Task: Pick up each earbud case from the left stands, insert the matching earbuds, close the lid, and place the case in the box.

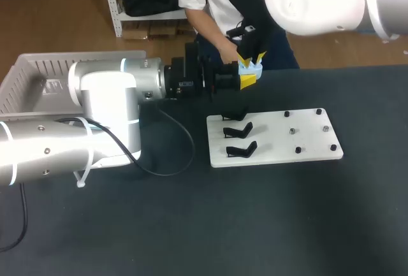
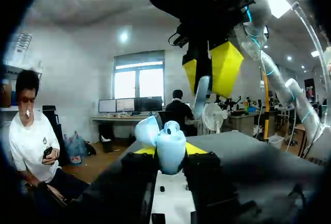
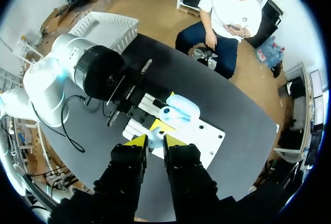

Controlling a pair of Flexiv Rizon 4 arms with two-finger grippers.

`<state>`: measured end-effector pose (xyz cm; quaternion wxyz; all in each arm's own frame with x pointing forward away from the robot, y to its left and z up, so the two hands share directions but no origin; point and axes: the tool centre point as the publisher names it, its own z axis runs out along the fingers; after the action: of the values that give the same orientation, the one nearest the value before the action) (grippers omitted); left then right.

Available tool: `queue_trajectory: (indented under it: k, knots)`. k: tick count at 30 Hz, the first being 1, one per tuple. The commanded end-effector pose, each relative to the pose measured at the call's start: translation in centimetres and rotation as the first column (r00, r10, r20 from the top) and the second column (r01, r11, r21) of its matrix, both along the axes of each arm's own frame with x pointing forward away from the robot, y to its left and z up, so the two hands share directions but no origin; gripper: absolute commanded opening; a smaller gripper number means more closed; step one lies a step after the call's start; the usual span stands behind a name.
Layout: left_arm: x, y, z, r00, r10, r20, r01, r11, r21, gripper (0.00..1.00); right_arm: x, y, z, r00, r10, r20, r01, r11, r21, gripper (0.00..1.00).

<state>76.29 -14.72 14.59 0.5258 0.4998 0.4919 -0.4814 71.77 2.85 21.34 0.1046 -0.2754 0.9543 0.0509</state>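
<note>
Now, left fingers clasping open blue case, right fingers pinching earbud above.

Open pale-blue case, earbud just above

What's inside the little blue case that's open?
The earbud case has its lid flipped open. One small rounded piece, probably an earbud, pokes up from it. Deeper inside is hidden by the case's own wall.
</note>
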Motion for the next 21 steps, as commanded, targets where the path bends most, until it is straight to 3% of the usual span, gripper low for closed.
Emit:
queue_trajectory:
  k: [1,21]
  knots:
    - [-0.2,0.0,-0.1,1.000,0.006,0.006,-0.006,1.000,-0.006,0.00,0.9,0.2,-0.6,1.000,-0.008,-0.007,0.008,1.000,0.010,0.00]
    - [-0.2,0.0,-0.1,1.000,0.006,0.006,-0.006,1.000,-0.006,0.00,2.5,0.2,-1.3,0.998,-0.062,-0.014,0.063,0.996,0.056,0.00]
